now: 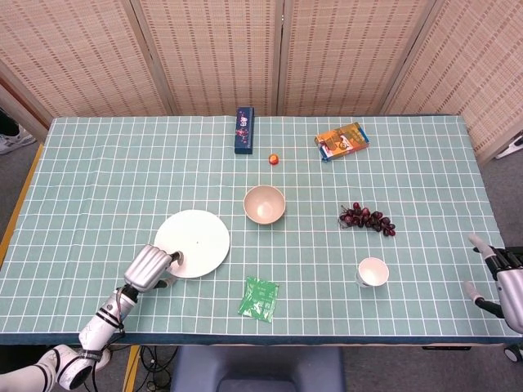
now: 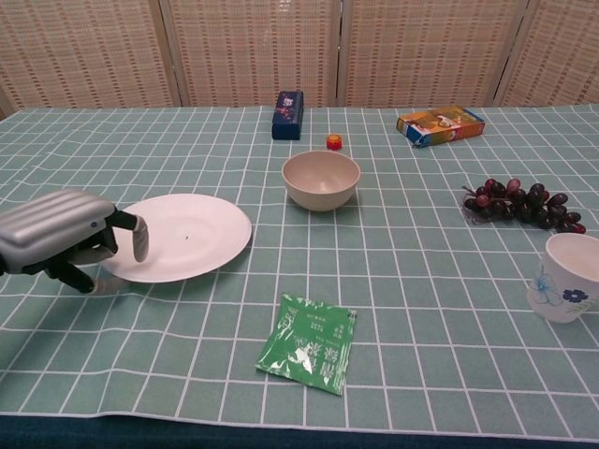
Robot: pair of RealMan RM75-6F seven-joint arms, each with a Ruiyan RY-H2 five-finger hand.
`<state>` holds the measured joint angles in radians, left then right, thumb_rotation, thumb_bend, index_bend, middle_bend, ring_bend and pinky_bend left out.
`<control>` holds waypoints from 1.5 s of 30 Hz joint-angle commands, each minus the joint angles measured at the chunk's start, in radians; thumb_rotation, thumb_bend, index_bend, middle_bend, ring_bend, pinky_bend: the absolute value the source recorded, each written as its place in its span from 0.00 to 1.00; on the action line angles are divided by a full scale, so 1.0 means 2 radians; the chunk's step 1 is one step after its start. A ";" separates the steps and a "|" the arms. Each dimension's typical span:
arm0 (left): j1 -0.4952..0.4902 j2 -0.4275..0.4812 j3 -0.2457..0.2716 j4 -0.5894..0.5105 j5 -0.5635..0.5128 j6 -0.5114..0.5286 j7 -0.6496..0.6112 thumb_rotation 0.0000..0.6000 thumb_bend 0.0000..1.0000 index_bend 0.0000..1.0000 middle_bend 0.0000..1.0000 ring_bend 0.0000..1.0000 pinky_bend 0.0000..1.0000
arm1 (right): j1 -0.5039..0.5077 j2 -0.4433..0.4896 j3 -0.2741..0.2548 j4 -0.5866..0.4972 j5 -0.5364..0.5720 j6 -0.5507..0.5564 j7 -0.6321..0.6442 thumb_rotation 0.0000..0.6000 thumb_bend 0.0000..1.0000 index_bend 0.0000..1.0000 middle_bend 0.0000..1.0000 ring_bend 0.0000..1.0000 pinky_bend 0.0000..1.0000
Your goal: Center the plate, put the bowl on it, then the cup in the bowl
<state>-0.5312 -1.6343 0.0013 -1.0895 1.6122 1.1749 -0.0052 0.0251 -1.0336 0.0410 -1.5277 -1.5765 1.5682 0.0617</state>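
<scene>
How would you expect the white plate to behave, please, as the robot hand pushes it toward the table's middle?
The white plate looks rigid, flat and shallow, so it should tilt as the hand lifts its rim. The left robot hand holds only its near rim, so it may pivot. The tablecloth could bunch underneath.

head view: high, looking down, whole table (image 1: 98, 163); chest view: low, near edge, facing screen; shared: tabletop

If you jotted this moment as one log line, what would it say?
left hand: grips plate rim | right hand: open at table edge | bowl: empty, off plate | cup: on table
</scene>
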 commanded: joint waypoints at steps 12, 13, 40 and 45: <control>-0.003 -0.016 0.006 0.025 0.023 0.036 -0.036 1.00 0.41 0.58 0.98 0.96 1.00 | -0.002 0.003 0.001 -0.001 0.000 0.003 0.001 1.00 0.26 0.12 0.30 0.30 0.36; -0.004 -0.017 0.007 0.028 0.027 0.041 -0.041 1.00 0.41 0.58 0.98 0.96 1.00 | -0.002 0.003 0.001 -0.001 0.000 0.003 0.001 1.00 0.26 0.12 0.30 0.30 0.36; -0.088 -0.082 0.003 0.042 0.080 0.029 -0.050 1.00 0.42 0.56 0.96 0.94 1.00 | -0.002 0.008 0.003 -0.014 0.001 0.004 -0.012 1.00 0.26 0.12 0.30 0.32 0.37; -0.093 -0.086 -0.001 0.028 0.061 0.002 -0.023 1.00 0.41 0.50 0.91 0.90 1.00 | -0.003 0.007 0.003 -0.013 0.002 0.005 -0.011 1.00 0.26 0.12 0.30 0.32 0.37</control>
<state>-0.7133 -1.8031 0.0037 -1.0222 1.7478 1.1924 -0.0680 0.0188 -1.0187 0.0479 -1.5535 -1.5724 1.5779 0.0403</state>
